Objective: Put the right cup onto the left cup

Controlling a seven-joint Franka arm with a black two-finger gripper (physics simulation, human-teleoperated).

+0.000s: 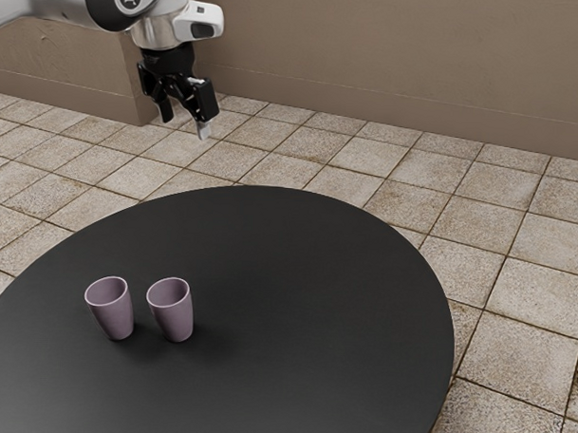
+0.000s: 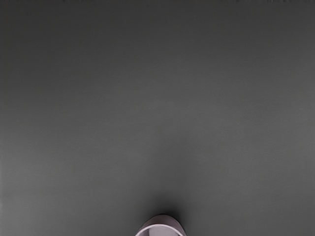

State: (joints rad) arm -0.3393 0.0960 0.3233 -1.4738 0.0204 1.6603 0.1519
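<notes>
Exterior view, folks: where're the jaws?

– Gripper (image 1: pixel 186 121)'s up high, jaws apart, nothing btwn 'em!

– And below?

– Rnd. black table (image 1: pixel 297 264), soft sheen, w/ two upright mauve cups side by side, a small gap btwn: near cup (image 1: pixel 176 314) at the ext. view's right, other cup (image 1: pixel 116 312) at its left. Both well below the jaws.

– Rm.?

– Beyond the jaws, brown wall (image 1: pixel 418 50) w/ skirting (image 1: pixel 416 118); lower than the jaws, beige sq. floor tiles (image 1: pixel 524 282), dark joints!
</notes>
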